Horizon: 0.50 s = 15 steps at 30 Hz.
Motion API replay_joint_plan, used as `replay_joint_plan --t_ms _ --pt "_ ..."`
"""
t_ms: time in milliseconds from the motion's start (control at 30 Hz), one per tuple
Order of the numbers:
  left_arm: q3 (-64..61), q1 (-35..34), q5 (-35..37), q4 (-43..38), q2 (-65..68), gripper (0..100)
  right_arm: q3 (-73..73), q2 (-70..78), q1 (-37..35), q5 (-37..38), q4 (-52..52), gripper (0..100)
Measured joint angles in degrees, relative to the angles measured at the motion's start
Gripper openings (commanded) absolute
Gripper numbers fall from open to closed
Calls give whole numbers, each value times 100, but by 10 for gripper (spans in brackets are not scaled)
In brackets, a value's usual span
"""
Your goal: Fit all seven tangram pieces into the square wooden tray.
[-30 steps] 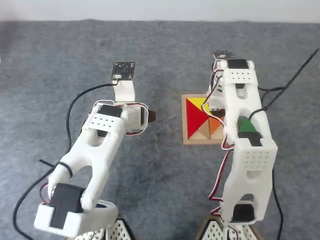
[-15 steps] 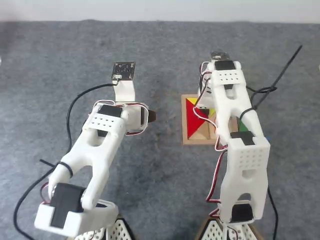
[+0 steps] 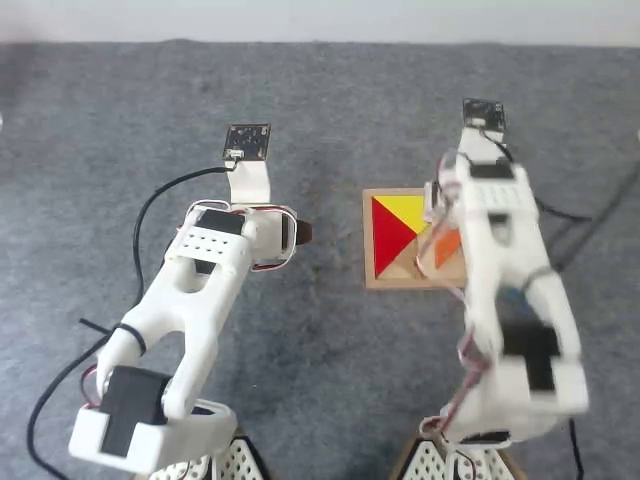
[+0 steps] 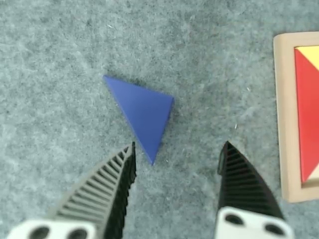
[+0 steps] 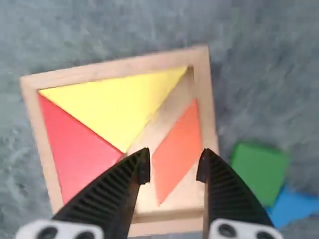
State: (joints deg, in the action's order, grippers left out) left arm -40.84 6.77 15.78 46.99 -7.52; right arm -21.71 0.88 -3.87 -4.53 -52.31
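Observation:
The square wooden tray (image 3: 368, 240) lies right of centre and holds a yellow triangle (image 3: 402, 208), a red triangle (image 3: 388, 240) and an orange parallelogram (image 3: 447, 245). My right gripper (image 5: 173, 167) hovers open over the tray (image 5: 30, 99), above the seam between the yellow triangle (image 5: 114, 107) and the orange piece (image 5: 177, 149), holding nothing. A green square (image 5: 259, 167) and a blue piece (image 5: 294, 206) lie on the carpet just outside the tray. My left gripper (image 4: 178, 148) is open above a blue triangle (image 4: 142, 112) on the carpet, whose tip points in between the fingers.
Grey carpet covers the table. The tray's edge (image 4: 286, 114) lies close to the blue triangle. The right arm (image 3: 505, 270) covers the tray's right side in the high view, and the left arm (image 3: 200, 290) stretches up the left half.
The right arm swung left over the tray, then back to the right, uncovering more of the tray. The left arm has kept still.

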Motion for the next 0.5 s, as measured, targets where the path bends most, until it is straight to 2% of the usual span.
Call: replay_joint_plan --t_ms 100,167,233,300,367,500 --pt "0 0 0 0 0 254 -1037 -932 -26 712 941 75" --pt "0 0 0 0 0 254 -1319 -1275 9 835 1257 34" --pt "0 0 0 0 9 254 -1345 -1442 26 897 1257 74" --pt "0 0 0 0 18 254 -1336 -1433 -105 870 1020 173" --pt "0 0 0 0 18 254 -1090 -1160 -255 475 519 248" --pt "0 0 0 0 18 254 -352 -123 -290 -404 -26 215"
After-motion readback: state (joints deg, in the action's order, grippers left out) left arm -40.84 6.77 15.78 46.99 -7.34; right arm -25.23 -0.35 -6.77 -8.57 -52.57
